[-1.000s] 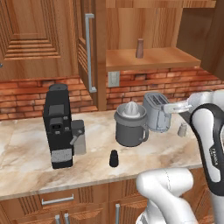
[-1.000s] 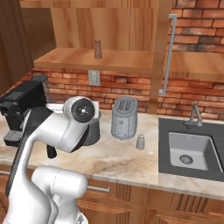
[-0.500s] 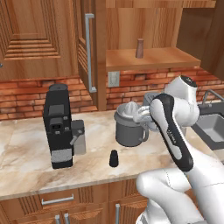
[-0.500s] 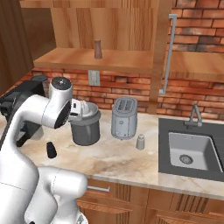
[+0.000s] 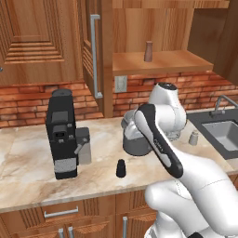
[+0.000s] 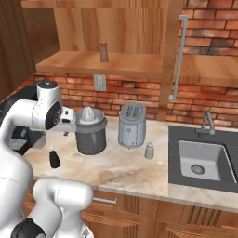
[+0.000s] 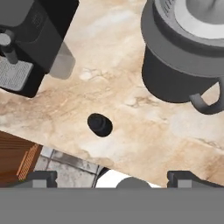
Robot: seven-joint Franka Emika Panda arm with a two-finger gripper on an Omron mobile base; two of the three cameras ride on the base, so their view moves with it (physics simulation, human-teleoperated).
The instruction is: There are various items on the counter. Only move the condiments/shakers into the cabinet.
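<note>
the tool [image 7: 112,177] was wide open and held nothing. its two dark tips sat far apart at the bottom of the hand view, looking down on the bench [image 7: 131,118]. the black shaker [image 7: 99,124] stood on the bench under the tool, not touching it. the grey juicer [image 7: 183,57] was near it on one side, and the black coffee machine [image 7: 30,39] on the other.

from the left base view, the black shaker [image 5: 121,168] stood near the front edge of the bench [image 5: 28,172], between the coffee machine [image 5: 62,132] and the juicer [image 5: 132,139]. the pale grey shaker [image 5: 194,137] stood near the sink [image 5: 223,135].

from the right base view, the pale grey shaker [image 6: 149,150] was just beside the silver toaster [image 6: 131,125]. the brown shaker [image 6: 104,52] stood upright on the shelf [image 6: 93,65] of the cabinet [image 6: 121,28], above the juicer [image 6: 91,132].
</note>
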